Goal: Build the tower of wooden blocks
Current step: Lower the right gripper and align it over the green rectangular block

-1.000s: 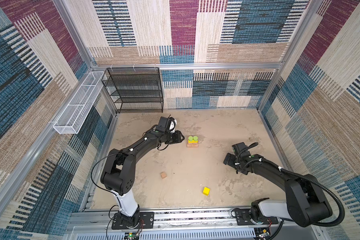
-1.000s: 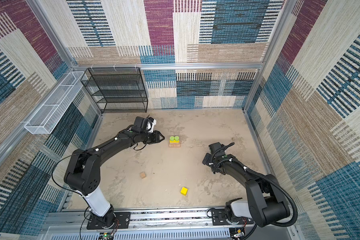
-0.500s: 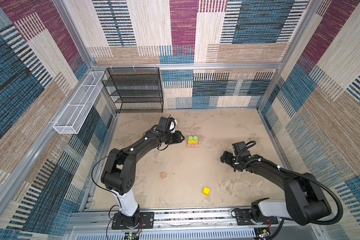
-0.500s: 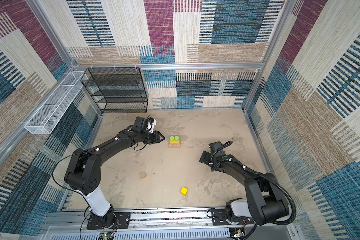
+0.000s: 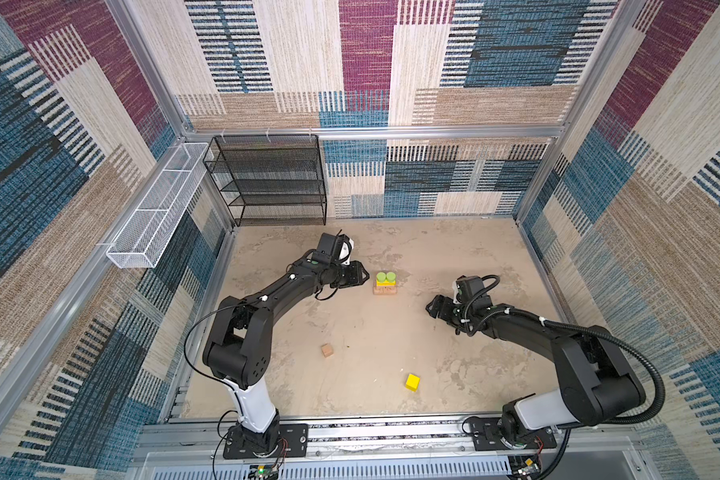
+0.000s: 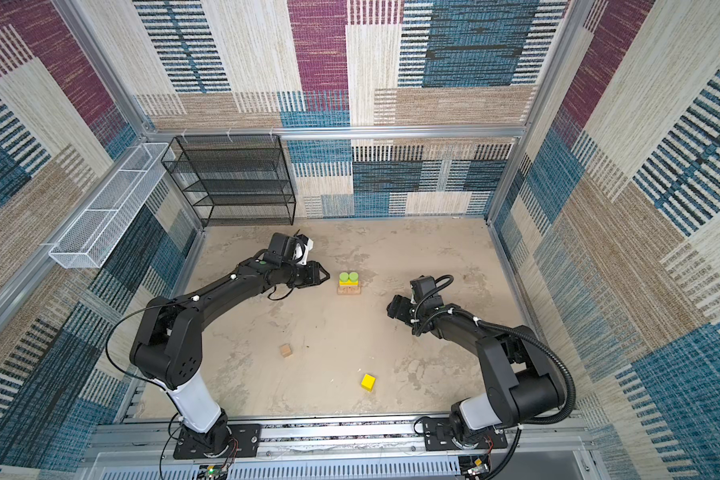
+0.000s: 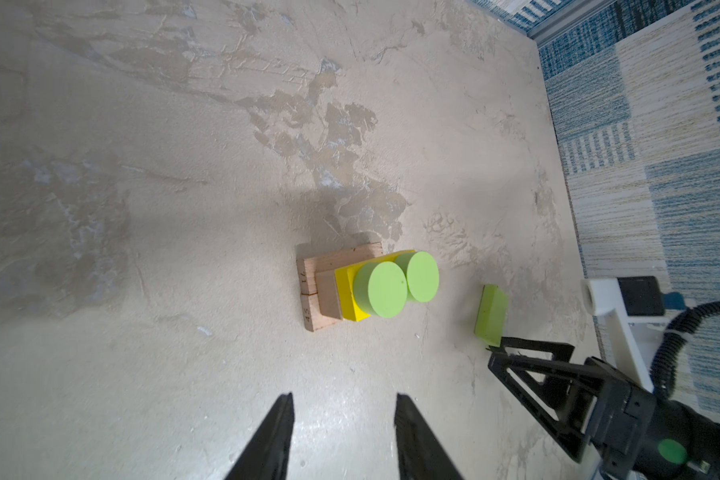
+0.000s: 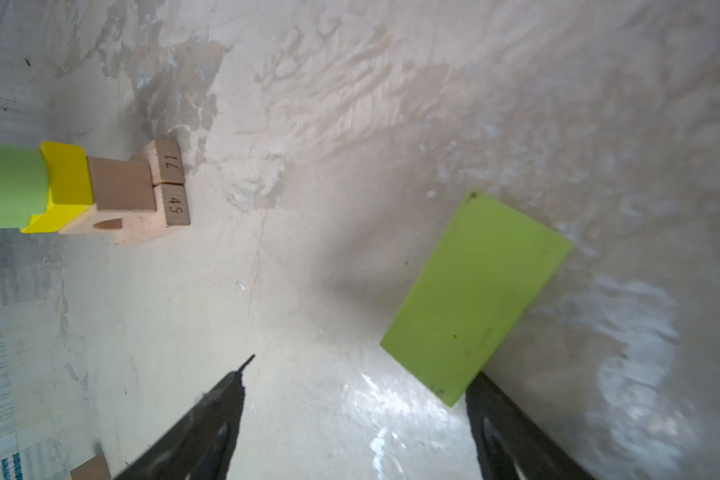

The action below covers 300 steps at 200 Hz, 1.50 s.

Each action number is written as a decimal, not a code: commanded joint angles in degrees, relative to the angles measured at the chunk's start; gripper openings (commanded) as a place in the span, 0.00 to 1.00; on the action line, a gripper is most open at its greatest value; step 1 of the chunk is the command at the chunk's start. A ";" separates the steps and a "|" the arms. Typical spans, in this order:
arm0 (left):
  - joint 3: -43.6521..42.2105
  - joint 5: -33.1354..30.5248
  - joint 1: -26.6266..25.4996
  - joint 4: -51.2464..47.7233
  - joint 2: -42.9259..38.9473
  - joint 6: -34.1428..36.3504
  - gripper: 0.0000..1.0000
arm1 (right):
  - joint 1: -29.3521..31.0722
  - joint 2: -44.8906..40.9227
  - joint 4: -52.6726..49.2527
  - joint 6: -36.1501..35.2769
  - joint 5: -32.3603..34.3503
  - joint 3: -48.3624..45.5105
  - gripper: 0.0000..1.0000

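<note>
The wood block tower (image 5: 385, 283) (image 6: 348, 284) stands mid-floor: two tan bars (image 7: 310, 291) side by side, a third tan bar across them, a yellow bar (image 7: 346, 293), and two lime green discs (image 7: 381, 291) on top. My left gripper (image 5: 366, 276) (image 7: 344, 397) is open and empty, just left of the tower. A lime green bar (image 8: 476, 297) (image 7: 490, 314) lies flat on the floor to the tower's right. My right gripper (image 5: 431, 307) (image 8: 362, 370) is open over it, one finger beside its corner. In both top views the bar is hidden. A tan cube (image 5: 327, 350) and a yellow cube (image 5: 412, 382) lie nearer the front.
A black wire shelf (image 5: 273, 183) stands at the back left. A white wire basket (image 5: 159, 208) hangs on the left wall. Patterned walls enclose the sandy floor (image 5: 454, 257) on three sides.
My right gripper has moved left toward the tower and its jaws have narrowed a little. The left arm and the blocks have not moved.
</note>
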 commanded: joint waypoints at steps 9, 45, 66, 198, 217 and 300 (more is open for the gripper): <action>0.43 0.34 0.06 -0.31 0.30 1.26 0.45 | 2.08 4.05 -6.51 -0.71 -0.56 2.72 0.86; 0.61 0.09 0.08 -0.69 0.22 1.54 0.45 | 4.16 8.56 -7.94 -2.26 0.43 6.86 0.86; 0.53 -0.10 0.11 -0.86 0.03 1.71 0.45 | 4.94 9.53 -10.23 -3.26 2.30 8.86 0.86; 0.71 -0.23 0.17 -1.17 -0.04 2.14 0.44 | 5.25 2.36 -26.09 -9.89 22.61 15.53 0.99; 0.70 -0.58 0.16 -1.48 -0.31 2.36 0.44 | 5.21 4.99 -27.16 -12.85 23.50 18.03 0.99; 0.47 -1.09 0.34 -2.08 -1.03 3.05 0.45 | 3.41 13.10 -27.77 -20.05 22.57 23.88 0.99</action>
